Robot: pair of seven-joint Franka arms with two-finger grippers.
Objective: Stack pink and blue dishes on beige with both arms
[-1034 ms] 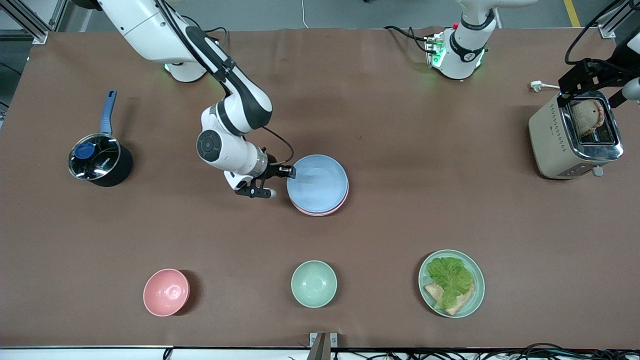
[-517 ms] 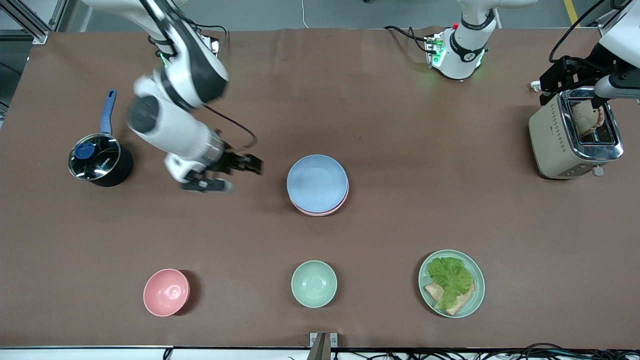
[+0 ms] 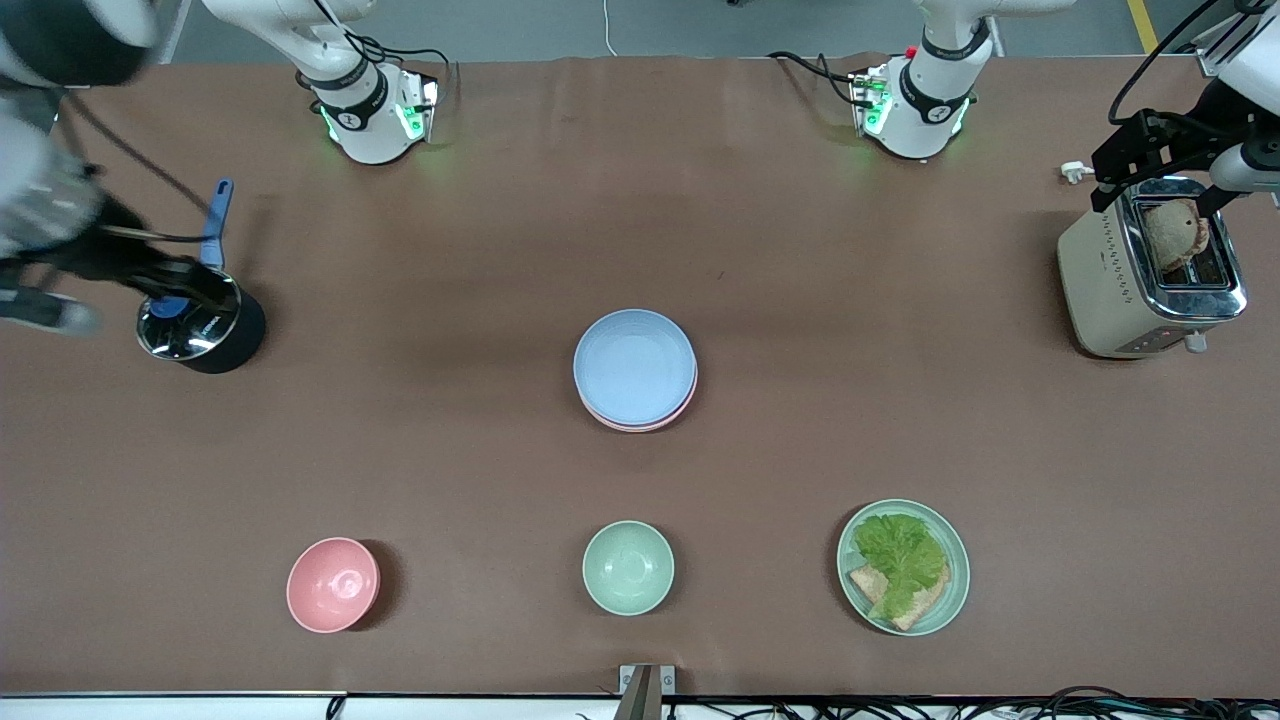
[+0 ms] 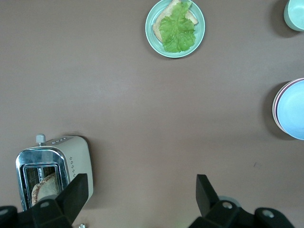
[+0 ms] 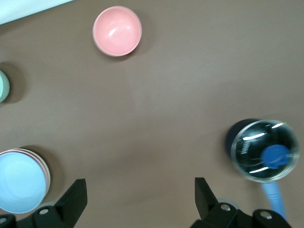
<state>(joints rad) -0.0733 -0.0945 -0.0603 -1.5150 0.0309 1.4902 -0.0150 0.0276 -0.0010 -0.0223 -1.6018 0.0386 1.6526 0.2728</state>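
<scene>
The pale blue plate lies on top of the stack at the table's middle, with the pink plate's rim showing under it. The beige plate is beneath them, its rim showing in the wrist views. The same blue plate shows in the right wrist view and again in the left wrist view. My right gripper hangs open and empty over the pot; its wrist view shows the jaws spread wide above bare table. My left gripper is open and empty over the toaster, and its wrist view shows the same.
A black pot with a glass lid and blue handle stands at the right arm's end. A toaster holding bread stands at the left arm's end. Nearest the front camera are a pink bowl, a mint bowl and a mint plate with lettuce and bread.
My right gripper has left the blue plate's rim, risen and swung away to the right arm's end, over the pot. The stack has stayed put. The left gripper shifted only slightly.
</scene>
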